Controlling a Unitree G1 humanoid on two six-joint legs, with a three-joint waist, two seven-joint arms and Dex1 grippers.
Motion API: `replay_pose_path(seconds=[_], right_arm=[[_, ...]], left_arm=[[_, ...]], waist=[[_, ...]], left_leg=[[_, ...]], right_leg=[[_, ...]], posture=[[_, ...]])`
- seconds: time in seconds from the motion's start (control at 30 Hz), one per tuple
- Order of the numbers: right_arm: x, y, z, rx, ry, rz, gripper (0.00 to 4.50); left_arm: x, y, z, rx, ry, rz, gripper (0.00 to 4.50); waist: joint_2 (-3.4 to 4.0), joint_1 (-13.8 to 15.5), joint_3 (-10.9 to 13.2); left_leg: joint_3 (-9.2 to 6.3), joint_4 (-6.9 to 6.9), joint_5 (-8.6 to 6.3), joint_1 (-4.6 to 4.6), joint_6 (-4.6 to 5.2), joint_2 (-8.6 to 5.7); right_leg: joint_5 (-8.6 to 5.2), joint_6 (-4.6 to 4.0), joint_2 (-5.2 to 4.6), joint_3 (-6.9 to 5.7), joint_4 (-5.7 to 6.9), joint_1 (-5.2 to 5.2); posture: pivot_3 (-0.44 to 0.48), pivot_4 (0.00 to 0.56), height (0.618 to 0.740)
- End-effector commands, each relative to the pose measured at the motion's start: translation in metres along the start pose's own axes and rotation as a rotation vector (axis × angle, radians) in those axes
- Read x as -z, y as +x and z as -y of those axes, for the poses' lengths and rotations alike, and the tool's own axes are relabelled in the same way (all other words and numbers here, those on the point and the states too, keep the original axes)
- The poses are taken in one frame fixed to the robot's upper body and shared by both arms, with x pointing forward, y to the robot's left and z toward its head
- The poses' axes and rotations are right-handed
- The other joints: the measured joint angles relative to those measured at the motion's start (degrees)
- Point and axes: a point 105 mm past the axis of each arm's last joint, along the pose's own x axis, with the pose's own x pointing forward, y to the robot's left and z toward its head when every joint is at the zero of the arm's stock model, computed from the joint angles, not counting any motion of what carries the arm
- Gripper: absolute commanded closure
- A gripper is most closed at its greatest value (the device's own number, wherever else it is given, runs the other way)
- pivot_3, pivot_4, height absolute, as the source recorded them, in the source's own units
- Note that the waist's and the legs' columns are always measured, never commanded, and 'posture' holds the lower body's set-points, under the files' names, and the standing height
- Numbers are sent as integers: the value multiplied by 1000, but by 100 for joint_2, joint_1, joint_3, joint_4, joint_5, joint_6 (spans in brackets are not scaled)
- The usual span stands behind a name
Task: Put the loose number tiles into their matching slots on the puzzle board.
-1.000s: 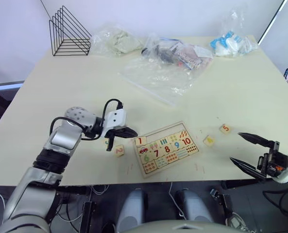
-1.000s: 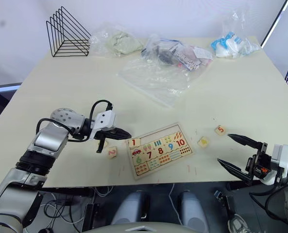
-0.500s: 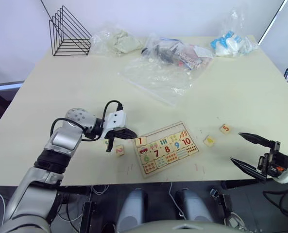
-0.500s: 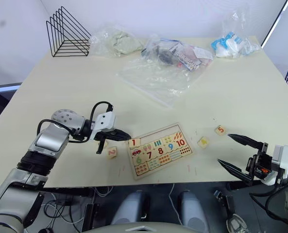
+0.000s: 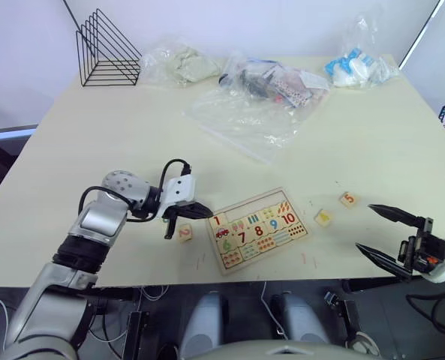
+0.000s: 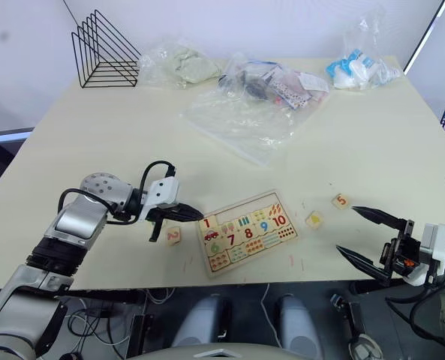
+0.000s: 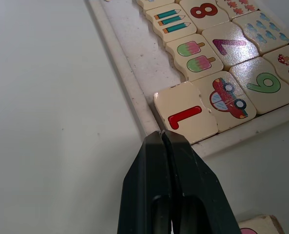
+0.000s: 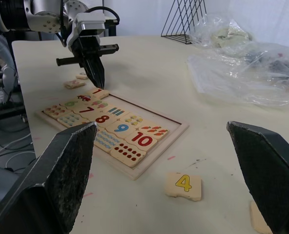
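Left claw (image 7: 164, 139) pinched shut and empty at the board's (image 5: 258, 229) corner; right claw (image 5: 381, 234) gaped wide.
We judged tile 2 (image 5: 184, 232) light, stiff, slippery: best gripped across opposite edges.

A black wire rack (image 5: 106, 49) is seen at the far edge of the worktop (image 5: 94, 142), well beyond the left pincer (image 5: 184, 219). Clear plastic bags (image 5: 248, 105) are spread across the far middle, well apart from both pincers. One bag with pale contents (image 5: 178, 64) lies beside the rack. A bag with blue and white contents (image 5: 357, 67) is set far beyond the right pincer (image 5: 378, 232).
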Motion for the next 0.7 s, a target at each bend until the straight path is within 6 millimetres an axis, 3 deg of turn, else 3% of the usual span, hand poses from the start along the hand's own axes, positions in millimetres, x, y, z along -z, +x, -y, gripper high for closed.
replay_pose_path(seconds=[0.03, 0.37, 0.53, 0.7], right_arm=[[-7, -5, 3, 9, -31, 3, 0], [-3, -7, 3, 15, -21, -3, 0], [0, -9, 4, 24, -4, -5, 0], [8, -14, 12, 94, 59, -22, 0]], left_arm=[[-5, -1, 3, 9, 20, 15, 4437], [-1, -9, -7, -57, 5, 13, 4437], [-5, -23, -17, -155, -50, 71, 4437], [-2, -40, -14, -255, -134, 157, 4437]], waist=[[0, 0, 0], [0, -1, 0], [0, -4, 0], [1, -16, 0]], left_leg=[[0, 0, 0, 0, 0, 0], [-1, 0, 0, 0, 0, 0], [-2, 0, 0, 0, 0, 0], [-11, -2, 0, 1, 0, 3]], right_leg=[[0, 0, 0, 0, 0, 0], [0, 0, 0, -1, 1, 0], [0, 0, 0, -1, 0, 0], [0, 0, 0, 0, 0, 0]], posture=[[0, 150, 740], [0, 150, 740], [0, 150, 740], [0, 150, 740]])
